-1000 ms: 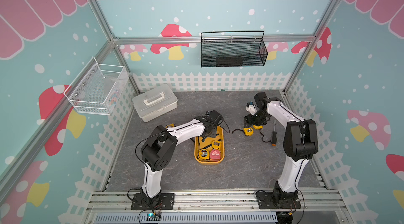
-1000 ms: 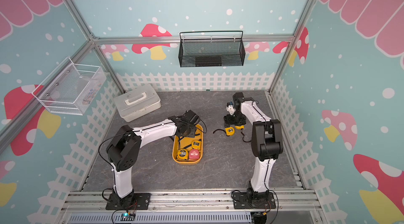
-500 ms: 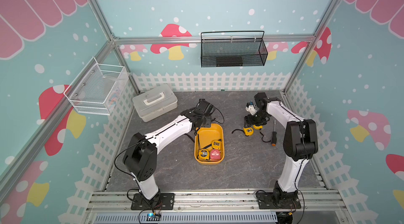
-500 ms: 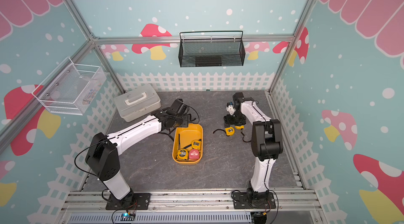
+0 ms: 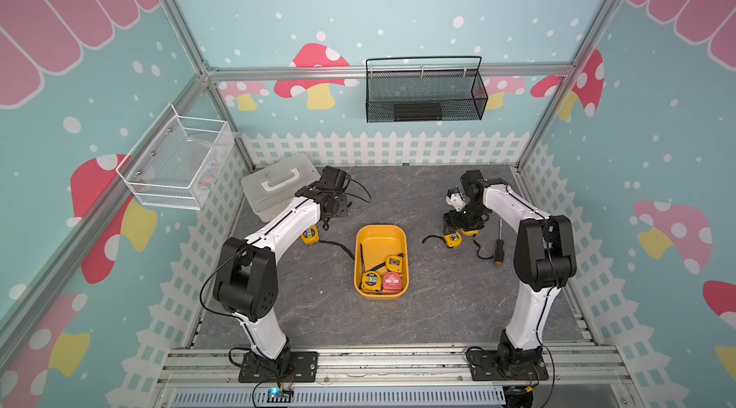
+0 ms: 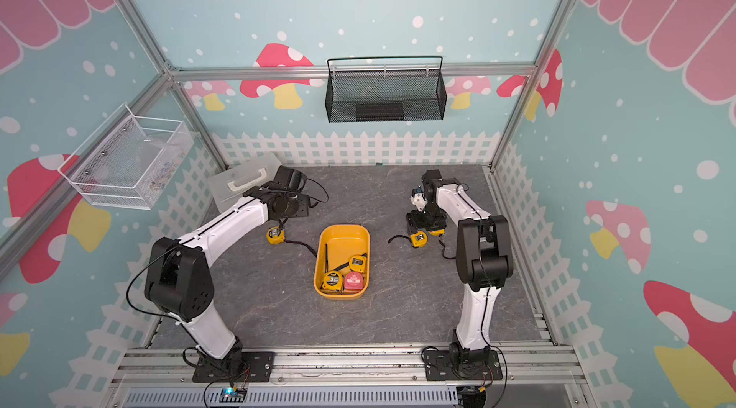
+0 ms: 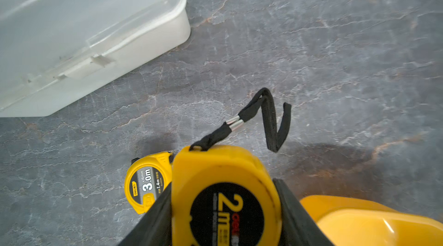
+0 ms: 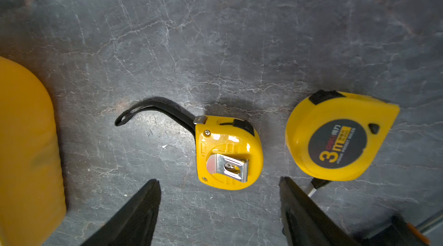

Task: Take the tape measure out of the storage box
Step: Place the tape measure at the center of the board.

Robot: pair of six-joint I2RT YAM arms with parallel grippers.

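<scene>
Reading "2m" on the rounded yellow plastic tape measure (image 7: pixel 223 172), we find our left gripper (image 7: pixel 223 211) pinching it beside the shallow yellow-orange plastic storage box (image 7: pixel 359 220); its red brand perhaps says "deli". Our right gripper (image 8: pixel 218 181) stands spread.

**A:** Entry one, left arm (image 5: pixel 278 227)?
**B:** White rounded link shells with a thin dark seam line along them. Boxy black joint housings (image 5: pixel 247 282). A thin black cable (image 5: pixel 202 292) loops outside the lower joint, and more black cabling runs at the wrist.

**A:** Right arm (image 5: pixel 506 203)?
**B:** Same pattern: white shells, black housings, black cable at the foot. There is a small white-and-blue part (image 5: pixel 454 197) near the wrist.

**A:** Mounts?
**B:** Flat black base plates (image 5: pixel 278 366), one per arm, with pale screw heads.

**A:** Left tool (image 7: pixel 221 183), right tool (image 8: pixel 218 180)?
**B:** Each has two matte black fingers (image 8: pixel 134 218), wedge-shaped and tapering to the tip.
</scene>
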